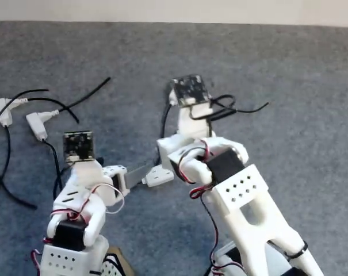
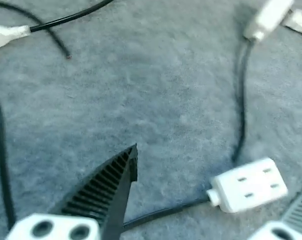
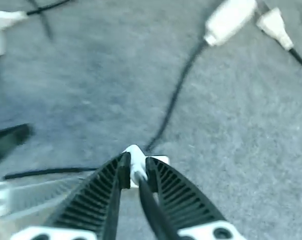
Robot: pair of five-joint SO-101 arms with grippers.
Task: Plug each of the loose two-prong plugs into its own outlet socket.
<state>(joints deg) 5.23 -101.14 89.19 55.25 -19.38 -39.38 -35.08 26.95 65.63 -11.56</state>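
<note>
A grey, short-napped, carpet-like surface (image 1: 289,69) carries everything, and its nap could snag a plug that is slid along it. The large right arm (image 1: 243,195), of white moulded plastic, leans over the middle. Its black ribbed end effector (image 3: 136,168) is clenched on a small white piece (image 3: 136,156); I cannot tell whether that is a plug or a socket's end. So thin a pinch could let the piece twist, and prongs would then meet slots askew.

The smaller left arm (image 1: 76,201) stands toward the near-left corner, its end effector (image 2: 218,167) released. Between its wide-spread jaws a smooth, blocky white outlet socket block (image 2: 248,186) lies slots-up. Ungripped, it would likely skid under a push.

One rounded white plug (image 1: 37,123) and another (image 1: 4,110), each already in a socket, lie near the left edge. Thin glossy black cords (image 2: 242,100) loop about, and an arm could catch one and drag things.
</note>
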